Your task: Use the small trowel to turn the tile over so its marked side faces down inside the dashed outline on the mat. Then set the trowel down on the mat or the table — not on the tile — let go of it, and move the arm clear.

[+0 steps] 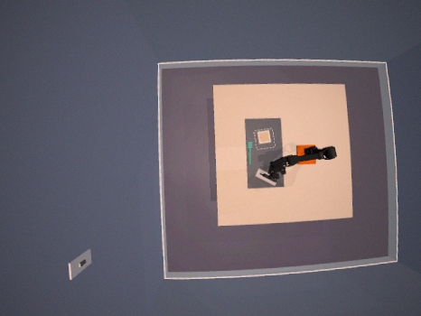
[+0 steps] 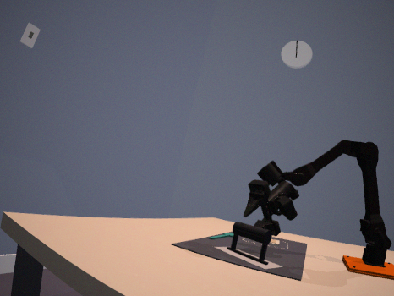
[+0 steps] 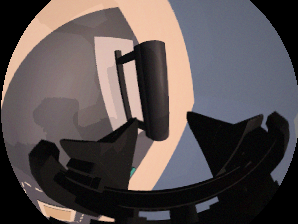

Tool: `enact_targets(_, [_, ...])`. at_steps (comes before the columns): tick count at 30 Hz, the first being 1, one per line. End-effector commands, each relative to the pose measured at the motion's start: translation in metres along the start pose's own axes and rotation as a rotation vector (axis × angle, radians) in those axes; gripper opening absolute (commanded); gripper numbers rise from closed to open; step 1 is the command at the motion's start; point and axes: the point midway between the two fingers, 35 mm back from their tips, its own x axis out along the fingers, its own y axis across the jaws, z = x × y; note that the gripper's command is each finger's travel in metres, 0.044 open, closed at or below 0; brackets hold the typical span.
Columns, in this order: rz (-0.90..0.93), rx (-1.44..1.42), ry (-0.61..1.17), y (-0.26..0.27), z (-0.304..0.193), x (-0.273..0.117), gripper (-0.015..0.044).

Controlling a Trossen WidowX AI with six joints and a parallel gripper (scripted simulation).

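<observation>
A pale plate with a black bar handle [image 1: 258, 172] [image 2: 252, 232] [image 3: 152, 90] lies flat on the dark mat [image 1: 259, 124] [image 2: 292, 264] [image 3: 55, 75], handle up. My gripper [image 1: 268, 177] [image 2: 259, 222] [image 3: 162, 117] is open above and behind the handle, and holds nothing. A small teal tool [image 1: 249, 145] [image 2: 221, 235] with a square head and thin shaft lies at the mat's far-left edge. The tile [image 1: 264, 137] [image 2: 276, 242] [image 3: 57, 210], tan with a pale border, lies inside the dashed outline [image 1: 255, 139]. Whether its marked side is up I cannot tell.
The orange arm base [image 1: 300, 159] [image 2: 359, 264] stands on the pale table [image 1: 316, 199] [image 2: 84, 237], right of the mat. The arm's links stretch from it over the mat's right edge. The tile and teal tool lie away from the gripper.
</observation>
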Motion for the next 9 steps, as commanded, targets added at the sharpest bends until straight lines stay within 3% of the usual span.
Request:
enact_targets(1, [0.007, 0.004, -0.009, 0.005, 0.004, -0.013, 0.03])
enact_targets(6, [0.006, 0.004, -0.009, 0.003, 0.004, -0.015, 0.03])
enact_targets(9, [0.005, 0.006, -0.002, -0.015, 0.011, -0.047, 0.03])
